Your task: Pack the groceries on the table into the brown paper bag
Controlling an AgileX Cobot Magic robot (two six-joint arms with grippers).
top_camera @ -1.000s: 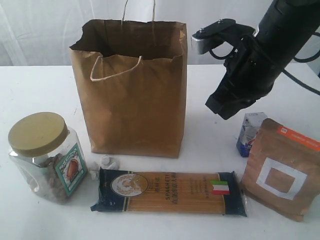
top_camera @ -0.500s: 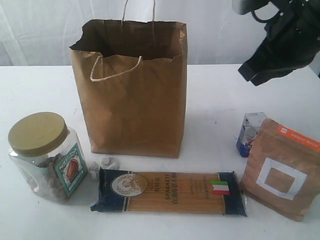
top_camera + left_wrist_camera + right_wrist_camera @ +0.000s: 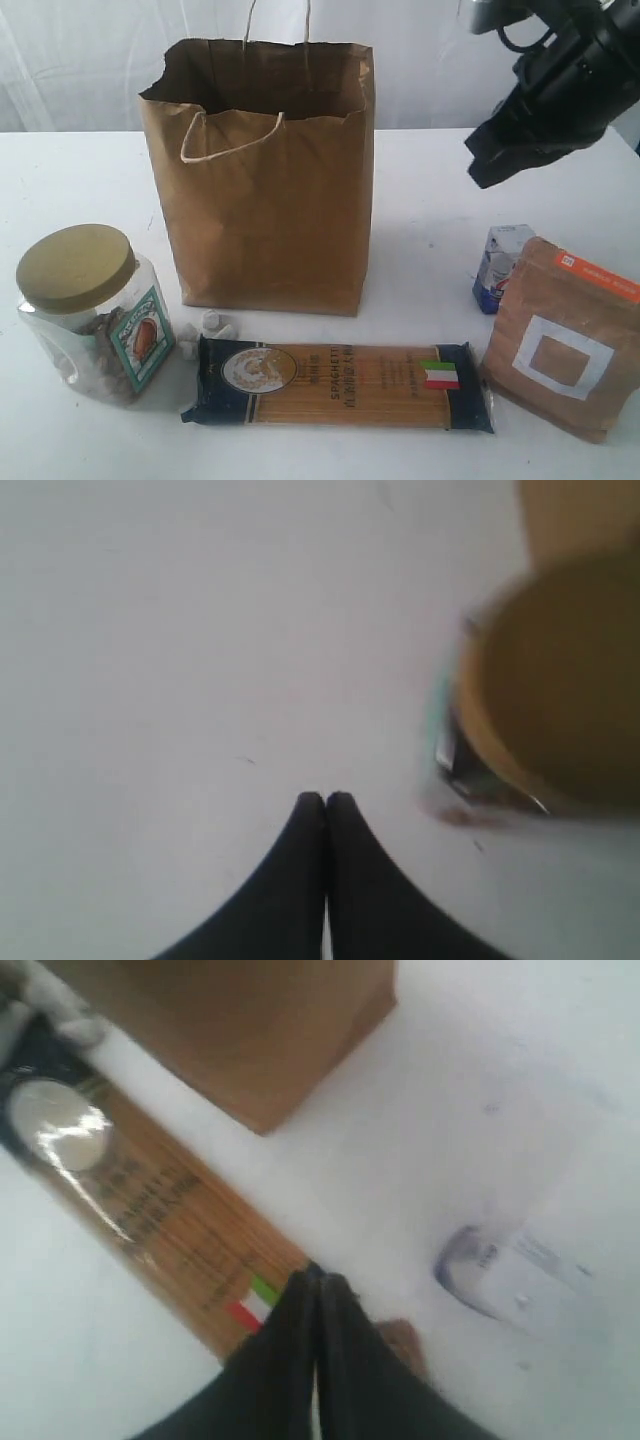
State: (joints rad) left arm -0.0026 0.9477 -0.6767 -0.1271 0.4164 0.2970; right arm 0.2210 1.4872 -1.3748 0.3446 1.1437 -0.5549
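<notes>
Closed and empty, the right hand (image 3: 318,1278) hangs near the small blue-white carton (image 3: 496,264), seemingly light and crushable, best pinched gently across its narrow sides.

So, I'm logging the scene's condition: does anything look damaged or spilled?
The brown paper bag has a creased but untorn rim, and small white bits lie loose on the table at its base.

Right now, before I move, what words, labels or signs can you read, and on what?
"SPAGHETTI": on the dark spaghetti packet, near a small Italian flag; smaller line beside it unreadable.
Label on the gold-lidded jar: too blurred.
Print on the blue-white carton: too blurred.
Print on the orange strip of the brown pouch: too small.
On the brown paper bag: none.
</notes>
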